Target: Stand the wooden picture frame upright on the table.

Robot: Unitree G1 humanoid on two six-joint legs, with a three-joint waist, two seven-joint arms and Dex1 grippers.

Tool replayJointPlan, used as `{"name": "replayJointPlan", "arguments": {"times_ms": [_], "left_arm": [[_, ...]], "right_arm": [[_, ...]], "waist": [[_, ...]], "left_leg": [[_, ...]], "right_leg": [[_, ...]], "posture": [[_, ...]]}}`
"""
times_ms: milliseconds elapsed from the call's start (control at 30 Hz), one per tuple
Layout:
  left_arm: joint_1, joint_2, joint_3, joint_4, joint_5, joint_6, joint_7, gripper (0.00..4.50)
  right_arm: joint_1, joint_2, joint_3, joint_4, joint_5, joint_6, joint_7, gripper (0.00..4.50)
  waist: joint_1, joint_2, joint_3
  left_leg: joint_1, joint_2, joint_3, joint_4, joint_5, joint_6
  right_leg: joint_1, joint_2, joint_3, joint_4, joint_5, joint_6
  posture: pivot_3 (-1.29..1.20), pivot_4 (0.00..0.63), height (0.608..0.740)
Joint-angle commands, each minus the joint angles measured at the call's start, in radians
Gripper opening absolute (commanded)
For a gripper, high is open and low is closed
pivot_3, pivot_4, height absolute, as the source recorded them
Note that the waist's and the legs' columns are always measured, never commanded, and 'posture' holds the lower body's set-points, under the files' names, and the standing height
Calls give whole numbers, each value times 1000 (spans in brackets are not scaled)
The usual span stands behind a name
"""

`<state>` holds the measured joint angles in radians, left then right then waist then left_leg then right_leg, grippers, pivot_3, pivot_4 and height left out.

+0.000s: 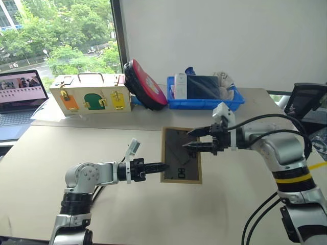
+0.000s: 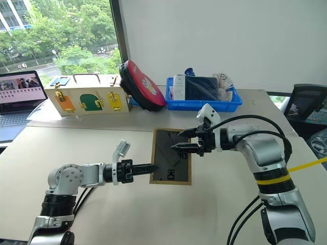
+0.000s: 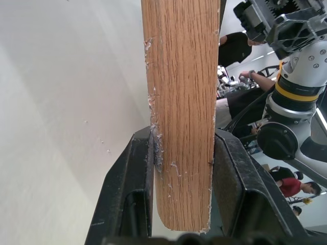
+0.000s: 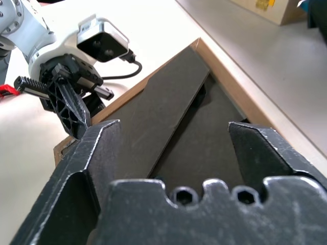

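Observation:
The wooden picture frame [image 1: 179, 164] is at the middle of the table [image 1: 127, 214], its dark grey back with black markings turned up toward me. My left gripper [image 1: 162, 166] is shut on the frame's left wooden edge [image 3: 181, 102], one finger [image 3: 127, 194] on each face. My right gripper [image 1: 187, 139] reaches in from the right and hovers open over the back. Its fingers straddle the fold-out stand [image 4: 168, 117], which is lifted slightly off the back, and grip nothing. Whether the frame touches the table I cannot tell.
Along the far edge stand a cream box with coloured latches [image 1: 92, 94], a red and black round object [image 1: 145, 84] and a blue bin [image 1: 204, 97] of items. A laptop [image 1: 20, 97] sits far left. A black chair [image 1: 306, 99] is at the right.

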<state>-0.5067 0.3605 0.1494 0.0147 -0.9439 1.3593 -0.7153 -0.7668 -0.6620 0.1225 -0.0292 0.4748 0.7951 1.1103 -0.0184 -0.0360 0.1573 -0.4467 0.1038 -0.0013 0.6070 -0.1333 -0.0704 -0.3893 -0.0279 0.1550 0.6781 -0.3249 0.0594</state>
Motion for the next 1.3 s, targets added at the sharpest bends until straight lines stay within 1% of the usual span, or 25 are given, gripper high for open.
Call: {"name": "replayJointPlan", "arguments": {"times_ms": [33, 200, 300, 433, 533, 633, 700, 800, 900, 1000, 1067, 1100, 1200, 1300], "left_arm": [[-7, -2, 4, -41, -25, -19, -16, 1134], [-4, -7, 5, -43, -27, -20, -8, 1134], [8, -13, 13, -50, -33, -16, 2, 1134], [28, -15, 26, -63, -40, -9, 15, 1134], [46, -17, 40, -76, -52, -3, 26, 1134], [57, -17, 44, -84, -64, -1, 35, 1134], [60, -18, 43, -84, -70, -2, 40, 1134], [50, -28, 40, -74, -78, 2, 49, 1134], [27, -29, 51, -50, -103, 20, 48, 1134], [17, -20, 52, -32, -111, 36, 40, 1134], [4, -21, 66, -7, -125, 54, 44, 1134], [-5, -27, 83, 14, -136, 67, 52, 1134], [-32, -50, 144, 85, -188, 118, 71, 1134], [-45, -65, 177, 119, -219, 159, 91, 1134]], "right_arm": [[-9, 11, 17, -36, 13, 9, 9, 3857], [-1, 51, 53, -77, 25, 19, 7, 3857], [14, 68, 42, -118, 58, 29, 14, 3857], [58, 28, -18, -191, 167, 119, 48, 3857], [121, -22, -80, -250, 252, 172, 60, 3857], [172, -52, -144, -301, 325, 207, 46, 3857], [189, -59, -166, -318, 341, 210, 23, 3857], [217, -66, -193, -320, 279, 156, -57, 3857], [265, -100, -237, -258, 189, 77, -123, 3857], [315, -105, -277, -227, 96, -74, -170, 3857], [342, -119, -272, -187, -17, -228, -207, 3857], [362, -141, -247, -161, -99, -327, -220, 3857], [417, -198, -171, -46, -363, -730, -280, 3857], [431, -228, -132, 78, -583, -1104, -423, 3857]], "waist": [[0, 0, 0], [0, 0, 0], [0, 0, 0], [3, 0, 0], [6, 0, 1], [4, 0, 1], [1, 0, 1], [-6, 0, 1], [-5, 0, 1], [1, 0, 1], [1, 0, 1], [1, 0, 1], [1, 0, 1], [-3, 0, 1]], "left_leg": [[0, 0, 0, 0, 0, 0], [0, 0, 0, 0, 0, 0], [0, 0, 0, 0, 0, 0], [-1, 0, 0, 0, 0, 0], [-2, 0, -1, 0, 0, 0], [-2, 0, -1, 0, 0, 0], [-2, 0, -1, 0, 0, 0], [-1, 0, -1, 0, 0, 0], [-1, 0, -1, 1, 0, 0], [-1, 0, -1, 1, 0, 0], [-2, 0, -1, 0, 0, 0], [-2, 0, -1, 0, 0, 0], [-1, -1, -1, 1, 0, 0], [-1, -1, -1, 0, 0, 0]], "right_leg": [[0, 0, 0, 0, 0, 0], [0, 0, 0, 0, 0, 0], [0, 0, 0, 0, 0, 0], [0, 0, 0, 0, 0, 0], [0, 0, -1, -1, 0, 0], [0, 0, -1, -1, 0, 0], [0, 0, -1, -1, 0, 0], [0, 0, -1, -1, 0, 0], [0, 0, -1, -1, 0, 0], [0, 0, -1, -1, 0, 0], [0, 0, -1, -2, 0, 0], [0, 0, -1, -2, 0, 0], [0, 0, -1, -2, 0, 0], [0, 0, -1, -2, 0, 0]], "posture": [[0, 150, 710], [0, 150, 710], [0, 150, 710], [0, 150, 710], [0, 150, 710], [0, 150, 710], [0, 150, 710], [0, 150, 710], [0, 150, 710], [0, 150, 710], [0, 150, 710], [0, 150, 710], [0, 150, 710], [0, 150, 710]]}}
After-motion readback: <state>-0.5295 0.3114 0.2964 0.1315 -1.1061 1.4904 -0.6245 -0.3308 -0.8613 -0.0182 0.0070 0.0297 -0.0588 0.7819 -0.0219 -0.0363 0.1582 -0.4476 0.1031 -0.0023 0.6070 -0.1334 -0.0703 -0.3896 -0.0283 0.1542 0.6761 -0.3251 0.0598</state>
